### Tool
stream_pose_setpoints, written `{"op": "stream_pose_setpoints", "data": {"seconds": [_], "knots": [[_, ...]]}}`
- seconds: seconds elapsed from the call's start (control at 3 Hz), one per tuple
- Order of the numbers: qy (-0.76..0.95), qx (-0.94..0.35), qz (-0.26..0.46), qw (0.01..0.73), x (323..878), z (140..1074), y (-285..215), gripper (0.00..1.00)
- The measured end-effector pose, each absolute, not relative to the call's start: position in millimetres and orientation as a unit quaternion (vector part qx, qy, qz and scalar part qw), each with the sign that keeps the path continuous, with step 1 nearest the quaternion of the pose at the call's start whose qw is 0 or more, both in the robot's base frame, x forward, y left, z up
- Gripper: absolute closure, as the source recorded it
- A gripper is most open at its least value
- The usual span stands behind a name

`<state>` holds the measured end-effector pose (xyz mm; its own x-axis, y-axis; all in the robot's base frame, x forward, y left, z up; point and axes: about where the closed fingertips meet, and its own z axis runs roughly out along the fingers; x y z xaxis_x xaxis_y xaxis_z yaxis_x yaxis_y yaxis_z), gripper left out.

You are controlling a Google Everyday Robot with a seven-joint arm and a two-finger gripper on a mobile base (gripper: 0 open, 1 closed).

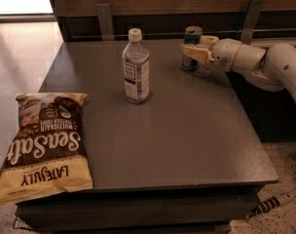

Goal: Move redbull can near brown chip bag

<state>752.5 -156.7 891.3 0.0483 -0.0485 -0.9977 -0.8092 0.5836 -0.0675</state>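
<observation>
The redbull can (190,35) stands upright at the far right of the dark table (187,130), blue and silver with a silver top. My gripper (200,47) reaches in from the right at can height, closing on the can, with one pale finger (194,52) across the can's front and the other behind it to the right. The can's lower middle is partly hidden by the front finger. The brown chip bag (46,145) lies flat at the table's near left corner, hanging a little over the edge, far from the can.
A clear water bottle (137,72) with a white cap stands upright mid-table, left of the can. A wooden wall with metal brackets (105,21) runs behind the table. The table's right edge (255,135) drops to speckled floor with a cable (272,204).
</observation>
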Motion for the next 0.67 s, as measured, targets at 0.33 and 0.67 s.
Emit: {"op": "stream_pose_setpoints", "data": {"seconds": [0.33, 0.67], "knots": [[0.621, -0.346, 0.300, 0.636, 752.7, 891.3, -153.5, 0.78], [0.620, -0.348, 0.303, 0.635, 753.1, 891.3, -149.0, 1.00]]}}
